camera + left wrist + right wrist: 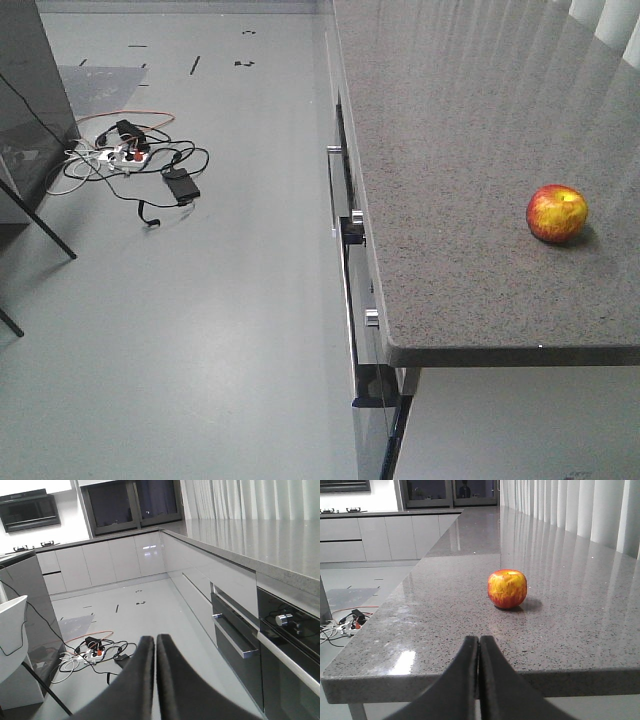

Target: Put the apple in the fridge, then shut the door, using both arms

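The red and yellow apple [557, 212] sits upright on the speckled grey counter [450, 150], near its front right. In the right wrist view the apple [507, 588] lies ahead and slightly right of my right gripper [479, 639]. That gripper is shut and empty, above and just short of the counter's front edge [420, 680]. My left gripper [156, 639] is shut and empty, over the floor left of the counter. A tall dark grey glossy panel [30, 100] stands at the far left; I cannot tell whether it is the fridge. No door handle or white inside shows clearly.
Cables and a power strip [130, 155] lie on the grey floor, also in the left wrist view [92, 652]. Drawer and oven fronts with chrome handles [335, 190] run under the counter. Thin black legs [40, 225] slant at the left edge.
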Tool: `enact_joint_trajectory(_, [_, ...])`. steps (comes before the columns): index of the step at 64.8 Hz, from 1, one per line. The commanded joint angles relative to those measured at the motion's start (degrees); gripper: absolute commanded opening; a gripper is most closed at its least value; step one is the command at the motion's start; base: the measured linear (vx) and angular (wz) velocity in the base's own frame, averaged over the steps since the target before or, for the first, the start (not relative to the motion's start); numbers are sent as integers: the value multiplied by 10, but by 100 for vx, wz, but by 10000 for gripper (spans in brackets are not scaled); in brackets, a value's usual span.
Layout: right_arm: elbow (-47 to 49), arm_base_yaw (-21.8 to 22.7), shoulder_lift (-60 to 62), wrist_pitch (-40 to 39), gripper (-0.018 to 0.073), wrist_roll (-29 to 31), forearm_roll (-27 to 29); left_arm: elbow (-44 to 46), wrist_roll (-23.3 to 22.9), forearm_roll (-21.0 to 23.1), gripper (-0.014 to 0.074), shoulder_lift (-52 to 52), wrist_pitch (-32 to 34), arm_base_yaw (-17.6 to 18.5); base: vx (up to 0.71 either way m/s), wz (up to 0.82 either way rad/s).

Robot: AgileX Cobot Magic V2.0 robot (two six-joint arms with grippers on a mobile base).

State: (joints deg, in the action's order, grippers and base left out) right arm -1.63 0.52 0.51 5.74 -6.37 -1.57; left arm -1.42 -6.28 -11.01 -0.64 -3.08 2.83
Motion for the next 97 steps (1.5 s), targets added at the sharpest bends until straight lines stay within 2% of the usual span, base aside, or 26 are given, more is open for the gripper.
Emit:
enact_joint_trajectory(1, [-2, 3, 6, -46, -3, 3, -1, 11, -3, 5, -6, -8, 42, 3, 0, 0])
enact_joint_trajectory(70, [-2, 3, 6, -51, -3, 2, 4, 11, -3, 5, -6, -8, 42, 3, 0, 0])
enact_joint_trajectory(72, [-2, 3, 6, -53, -3, -1, 16, 11, -3, 5, -6, -8, 42, 3, 0, 0])
enact_joint_trajectory(84, [-2, 3, 6, -64, -3, -38, 168, 11, -3, 5, -6, -8, 42, 3, 0, 0])
enact_joint_trajectory(97, [-2, 2, 6, -63, -3, -38, 206, 11, -3, 5, -6, -8, 42, 3, 0, 0])
